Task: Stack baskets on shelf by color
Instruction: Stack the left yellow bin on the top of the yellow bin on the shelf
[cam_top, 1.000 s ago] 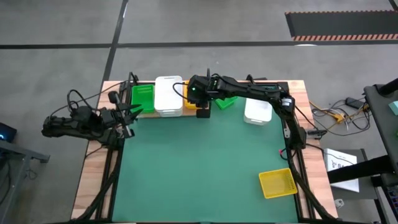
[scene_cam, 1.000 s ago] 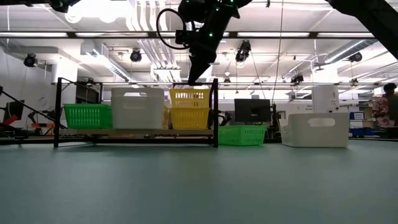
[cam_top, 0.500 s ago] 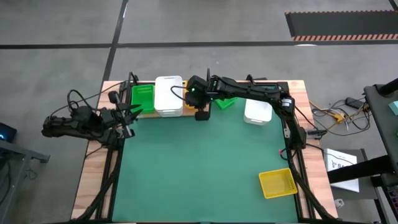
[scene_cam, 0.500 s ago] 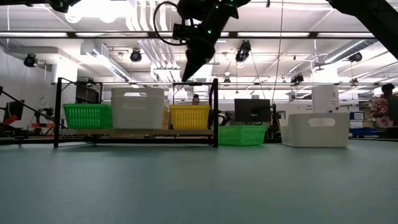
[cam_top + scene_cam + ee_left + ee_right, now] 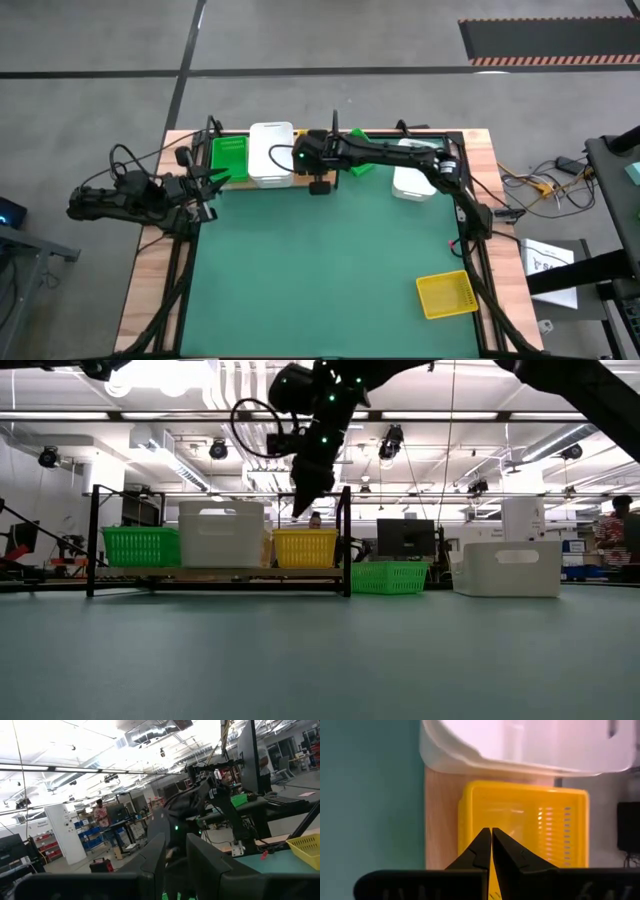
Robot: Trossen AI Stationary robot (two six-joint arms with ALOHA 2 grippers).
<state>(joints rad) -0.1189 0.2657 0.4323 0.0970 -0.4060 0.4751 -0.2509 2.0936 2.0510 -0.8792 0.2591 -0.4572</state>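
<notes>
- Shelf (image 5: pixel 220 574) loaded with green, white, yellow baskets (image 5: pixel 305 548).
- Left on bench (image 5: pixel 320 270): green, white, yellow (image 5: pixel 446 295).
- Right gripper (image 5: pixel 491 840) above shelf, fingers pressed together, empty.

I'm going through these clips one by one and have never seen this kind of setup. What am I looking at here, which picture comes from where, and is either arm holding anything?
Two dark robot arms work at a table with a green mat. One picture looks straight down, one looks level across the table, and two come from cameras on the arms' wrists.

At the back stands a shelf holding a green basket, a white stack and a yellow basket. Off the shelf lie another green basket, a white basket and a second yellow basket.

The right gripper hangs above the shelf's yellow basket, fingers shut and empty. The left gripper waits at the table's left edge, holding nothing that I can see.
</notes>
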